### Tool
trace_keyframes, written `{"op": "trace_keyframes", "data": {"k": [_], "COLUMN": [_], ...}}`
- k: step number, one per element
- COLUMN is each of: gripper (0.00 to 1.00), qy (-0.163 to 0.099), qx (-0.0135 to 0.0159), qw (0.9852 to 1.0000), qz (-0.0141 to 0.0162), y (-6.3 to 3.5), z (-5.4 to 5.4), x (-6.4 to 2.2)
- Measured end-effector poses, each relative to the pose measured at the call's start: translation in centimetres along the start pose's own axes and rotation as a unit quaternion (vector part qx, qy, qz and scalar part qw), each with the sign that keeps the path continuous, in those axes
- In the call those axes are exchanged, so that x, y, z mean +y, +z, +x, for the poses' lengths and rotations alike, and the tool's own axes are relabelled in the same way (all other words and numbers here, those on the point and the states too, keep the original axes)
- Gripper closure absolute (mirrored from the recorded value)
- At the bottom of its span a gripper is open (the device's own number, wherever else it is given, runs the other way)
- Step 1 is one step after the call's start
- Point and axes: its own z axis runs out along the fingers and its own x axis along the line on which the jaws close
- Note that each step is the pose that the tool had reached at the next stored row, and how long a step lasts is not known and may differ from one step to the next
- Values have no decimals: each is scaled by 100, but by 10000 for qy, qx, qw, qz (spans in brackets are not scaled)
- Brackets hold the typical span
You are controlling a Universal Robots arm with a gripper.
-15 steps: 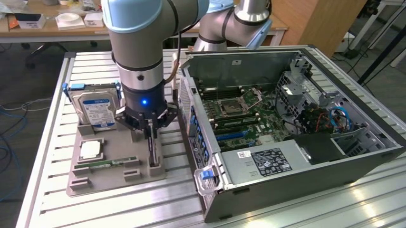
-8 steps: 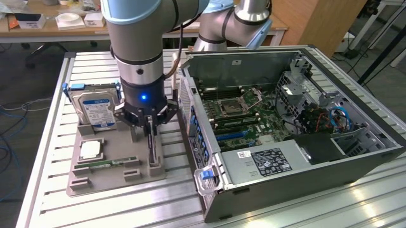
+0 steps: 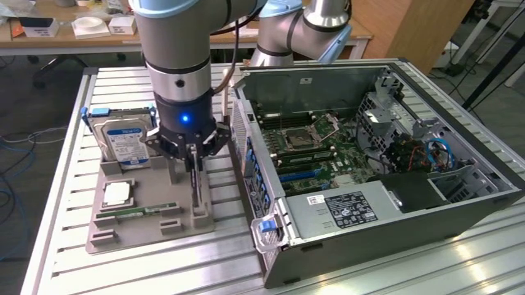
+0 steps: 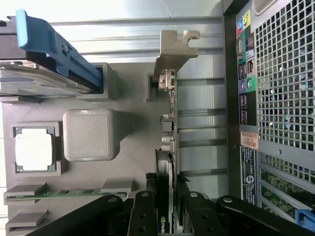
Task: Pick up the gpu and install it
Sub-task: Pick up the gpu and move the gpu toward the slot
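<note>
While the gpu stands on edge in the grey holder, the hand pinches it from directly above, fingers astride its long axis.

Exterior view: the arm is cut off at the upper edge; it hides part of the drive; the gpu stands edge-on, its faces unseen; the label on the case is too small to read; wrist view: the gripper covers one end of the gpu; the drive and case run off the edges.
</note>
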Motion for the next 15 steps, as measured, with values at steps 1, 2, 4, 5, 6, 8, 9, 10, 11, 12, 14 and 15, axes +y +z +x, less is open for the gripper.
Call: {"op": "trace_keyframes", "data": {"k": [1,2,4,5,6,8,9,10,11,12,14,15], "gripper": [74,74,74,74,74,74,74,74,74,74,74,74], "qy": [0,0,0,0,0,0,0,0,0,0,0,0], "qx": [0,0,0,0,0,-1,-1,-1,0,0,0,0], "qw": [10000,10000,10000,10000,10000,10000,10000,10000,10000,10000,10000,10000], "qz": [0,0,0,0,0,-1,-1,-1,-1,-1,0,-1], "y": [-17,-32,-61,-77,-87,-88,-88,-88,-88,-89,-89,-89], "z": [0,-1,-1,-2,-2,-2,-2,-2,-2,-2,-2,-2], "x": [1,1,3,3,4,4,4,4,4,4,4,4]}}
